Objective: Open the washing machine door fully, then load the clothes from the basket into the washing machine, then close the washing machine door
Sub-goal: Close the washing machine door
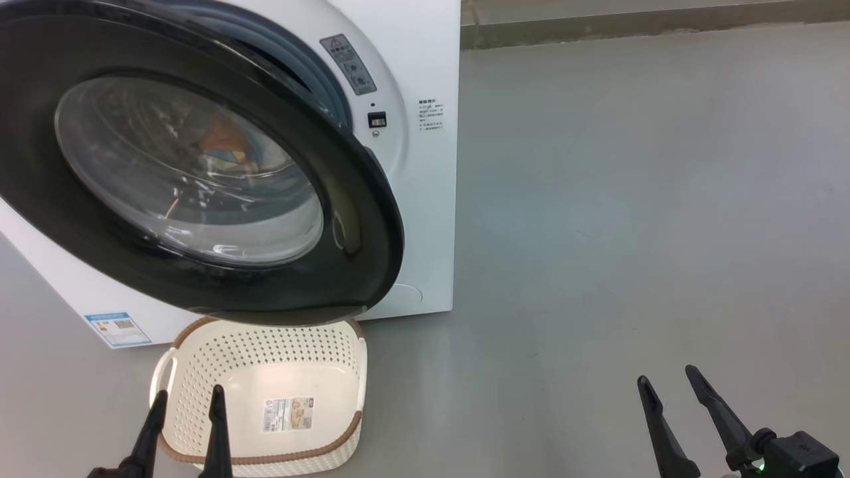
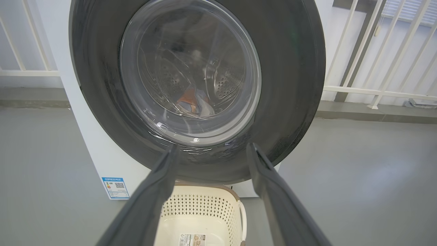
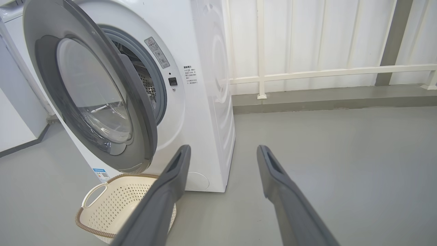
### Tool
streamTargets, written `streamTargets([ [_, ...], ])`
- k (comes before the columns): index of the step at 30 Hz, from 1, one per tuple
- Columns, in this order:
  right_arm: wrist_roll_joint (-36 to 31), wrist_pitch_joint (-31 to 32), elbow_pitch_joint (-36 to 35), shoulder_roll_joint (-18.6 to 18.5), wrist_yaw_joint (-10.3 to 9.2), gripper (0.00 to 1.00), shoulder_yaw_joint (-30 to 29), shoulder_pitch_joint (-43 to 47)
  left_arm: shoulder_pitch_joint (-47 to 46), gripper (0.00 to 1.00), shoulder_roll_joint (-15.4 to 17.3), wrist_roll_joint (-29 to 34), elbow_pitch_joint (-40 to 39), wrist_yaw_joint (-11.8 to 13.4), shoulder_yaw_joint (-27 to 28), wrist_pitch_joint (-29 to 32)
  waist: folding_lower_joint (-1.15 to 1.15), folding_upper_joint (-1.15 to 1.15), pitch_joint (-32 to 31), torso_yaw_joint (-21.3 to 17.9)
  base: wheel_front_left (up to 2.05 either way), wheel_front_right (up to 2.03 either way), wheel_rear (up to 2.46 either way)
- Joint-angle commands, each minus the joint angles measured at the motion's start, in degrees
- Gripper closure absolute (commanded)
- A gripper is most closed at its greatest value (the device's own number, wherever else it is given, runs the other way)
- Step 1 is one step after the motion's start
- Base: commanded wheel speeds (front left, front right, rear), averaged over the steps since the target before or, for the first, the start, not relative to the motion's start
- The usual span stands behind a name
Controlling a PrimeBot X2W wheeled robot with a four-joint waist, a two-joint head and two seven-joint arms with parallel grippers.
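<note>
– So, how does the washing machine door point(image 1: 192, 172) stand?
– Partly swung out, hinged on the head view's left. From the right wrist, the door point(image 3: 92, 92) shows a gap between its free edge and the grey seal point(image 3: 160, 85).
– And the clothes point(image 1: 226, 143)?
– A small bundle low in the steel drum point(image 2: 223, 82), seen through the door's glass. From the left wrist, the clothes point(image 2: 194, 102) show as orange and light blue patches.
– What about the washing machine point(image 1: 425, 199) itself?
– White, standing on the grey floor point(image 1: 597, 199), with a blue sticker point(image 1: 118, 328) low on its front and a small dark latch slot point(image 1: 377, 119) beside the opening.
– Where's the basket point(image 1: 265, 345)?
– On the floor just in front of the machine, under the door's lower edge. The label on its bottom is in plain sight.
– Left gripper point(image 1: 189, 392)?
– Fingers spread, gripping nothing. In the head view it shows in front of the basket's near left corner; its own camera looks along the left gripper point(image 2: 213, 147) at the door glass.
– Right gripper point(image 1: 667, 373)?
– Fingers spread too, with nothing between them. It hangs over bare floor, well apart from the basket. From its wrist, the right gripper point(image 3: 223, 147) points past the machine's side, with a white railing point(image 3: 324, 73) behind
</note>
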Motion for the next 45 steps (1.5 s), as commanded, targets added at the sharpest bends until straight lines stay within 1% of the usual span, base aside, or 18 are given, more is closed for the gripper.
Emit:
streamTargets([
  [1,-1.1,0.0,-1.7,-0.5,0.09,0.0,0.8,-0.7,-1.0,0.0,0.8,0.1,-1.2,0.4,1.7,0.0,0.0,0.0,0.1,0.0,0.0,0.0,0.0],
  [8,-0.9,-0.1,-1.8,-0.3,0.09,0.0,0.5,-1.0,-1.1,0.0,1.0,0.0,-1.3,0.6,1.3,0.1,0.0,0.0,0.3,0.1,0.0,0.0,0.0],
  [9,-0.8,-0.1,-1.8,-0.3,0.09,0.46,0.4,-1.0,-1.1,0.0,1.0,0.0,-1.3,0.6,1.2,0.1,0.0,0.0,0.4,0.1,0.0,0.0,0.0],
  [10,-0.7,-0.1,-1.8,-0.2,0.09,0.84,0.3,-1.1,-1.1,0.0,1.0,0.1,-1.3,0.7,1.1,0.2,0.0,0.0,0.4,0.1,0.0,0.0,0.0],
  [11,-0.6,-0.1,-1.8,-0.1,0.09,1.0,0.2,-1.1,-1.1,0.0,1.0,0.1,-1.3,0.7,1.0,0.2,0.0,0.0,0.5,0.1,0.0,0.0,0.0],
  [20,0.4,-0.2,-1.3,-1.0,0.09,1.0,0.5,-2.7,-1.6,0.0,1.0,0.6,-1.6,1.2,0.3,0.1,0.0,0.0,1.5,0.5,0.0,0.0,0.0],
  [28,2.0,0.4,2.0,-3.3,0.09,1.0,1.9,-7.3,-3.6,0.0,0.5,1.2,-1.3,1.2,-1.0,-0.3,0.0,0.0,3.6,2.6,0.0,0.0,0.0],
  [33,3.9,0.3,6.7,-4.9,0.09,1.0,3.5,-13.2,-5.0,0.0,0.0,1.6,-1.1,1.2,-1.7,-0.9,0.0,0.0,5.2,4.3,0.0,0.0,0.0],
  [38,5.3,-0.2,13.5,-6.3,0.09,1.0,5.4,-20.6,-6.8,0.0,-0.6,1.9,-0.7,1.0,-2.3,-1.5,0.0,0.0,6.8,6.8,0.0,0.0,0.0],
  [45,7.1,-1.5,23.1,-7.1,0.09,1.0,6.7,-30.4,-9.8,0.0,-1.5,2.1,0.7,0.4,-3.1,-2.5,0.0,0.0,9.1,10.4,0.0,0.0,0.0],
])
